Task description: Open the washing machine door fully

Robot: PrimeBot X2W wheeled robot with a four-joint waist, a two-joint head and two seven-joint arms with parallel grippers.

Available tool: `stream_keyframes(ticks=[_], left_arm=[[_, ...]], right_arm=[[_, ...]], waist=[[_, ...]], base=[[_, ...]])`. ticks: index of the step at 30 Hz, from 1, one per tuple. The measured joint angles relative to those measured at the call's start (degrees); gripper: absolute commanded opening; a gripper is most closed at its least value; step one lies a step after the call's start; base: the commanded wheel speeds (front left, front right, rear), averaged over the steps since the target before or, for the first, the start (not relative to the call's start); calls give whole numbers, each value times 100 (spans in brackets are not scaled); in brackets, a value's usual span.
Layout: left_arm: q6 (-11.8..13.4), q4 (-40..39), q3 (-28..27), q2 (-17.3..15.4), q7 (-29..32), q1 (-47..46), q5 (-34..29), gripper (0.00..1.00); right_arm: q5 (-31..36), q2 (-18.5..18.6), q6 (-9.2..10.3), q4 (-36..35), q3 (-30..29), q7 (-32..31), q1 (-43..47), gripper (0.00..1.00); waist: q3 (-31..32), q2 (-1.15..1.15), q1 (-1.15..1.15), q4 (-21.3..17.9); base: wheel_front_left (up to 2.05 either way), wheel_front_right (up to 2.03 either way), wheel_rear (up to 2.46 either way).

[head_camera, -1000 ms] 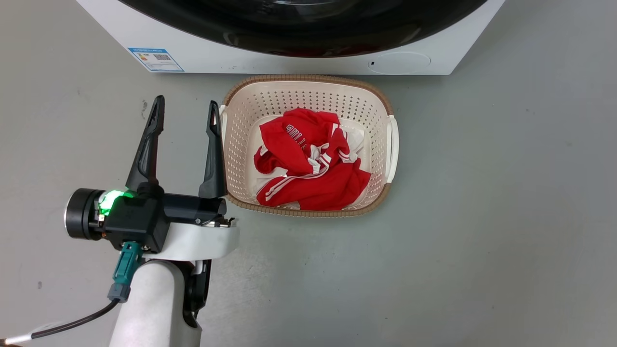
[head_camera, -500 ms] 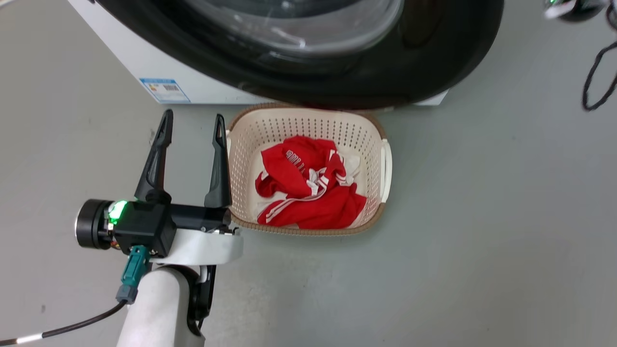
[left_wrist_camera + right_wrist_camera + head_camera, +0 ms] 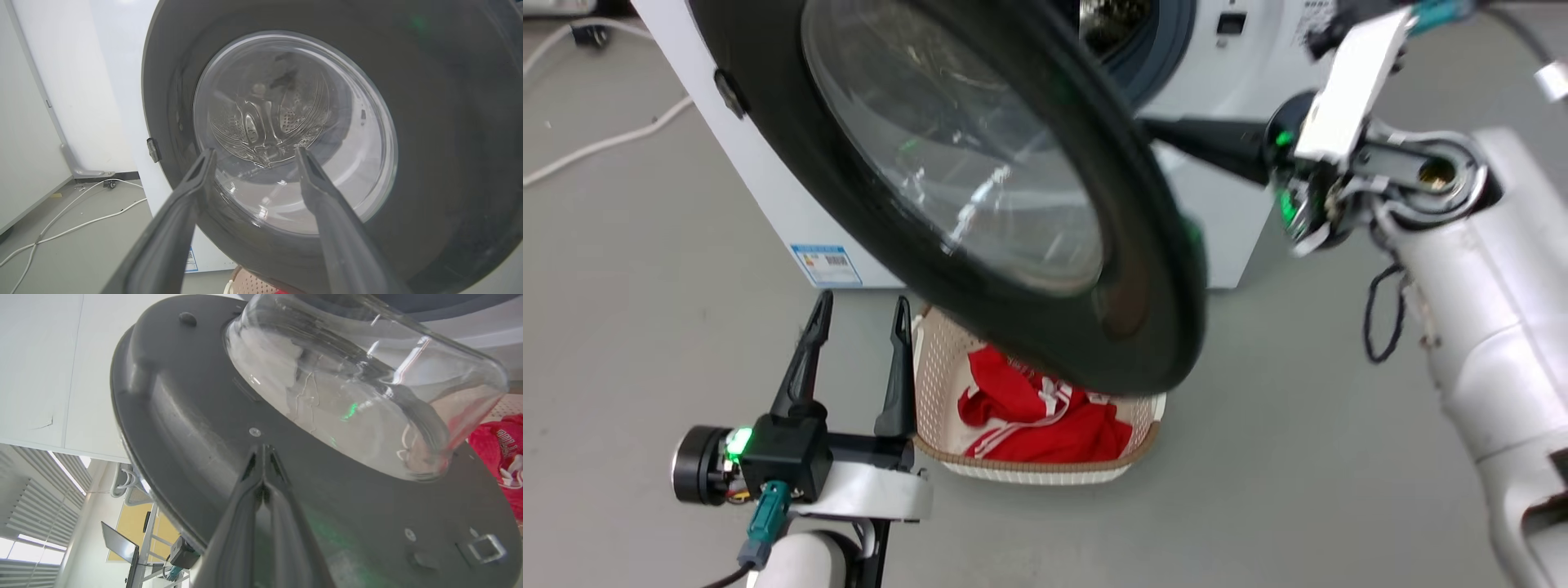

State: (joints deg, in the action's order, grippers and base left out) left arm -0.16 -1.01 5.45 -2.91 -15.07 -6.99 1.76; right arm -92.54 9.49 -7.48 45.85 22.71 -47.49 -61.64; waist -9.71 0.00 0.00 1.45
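The washing machine (image 3: 788, 214) bears a blue label (image 3: 827, 263), its print unreadable.

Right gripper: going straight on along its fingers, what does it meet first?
The washing machine door: the right gripper's shut tips point at its dark inner face beside the glass bowl, probably touching; depth unclear.

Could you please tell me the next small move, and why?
Probably push the shut right gripper against the inner face of the large round glossy black door, swinging it wider: it stands only partly open from the big white washing machine.
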Motion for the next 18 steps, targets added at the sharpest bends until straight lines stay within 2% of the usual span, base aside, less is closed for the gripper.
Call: stream_keyframes(ticks=[10,18], left_arm=[[-69,89,34,-1,0,420,13,100],[-60,82,87,0,0,497,59,100]], right_arm=[[-227,-436,-1,-698,352,-309,971,0],[-408,-558,-1,-1011,537,-289,1319,0]], waist=[[680,0,-1,64],[829,0,-1,203]], base=[[0,0,0],[0,0,0]])
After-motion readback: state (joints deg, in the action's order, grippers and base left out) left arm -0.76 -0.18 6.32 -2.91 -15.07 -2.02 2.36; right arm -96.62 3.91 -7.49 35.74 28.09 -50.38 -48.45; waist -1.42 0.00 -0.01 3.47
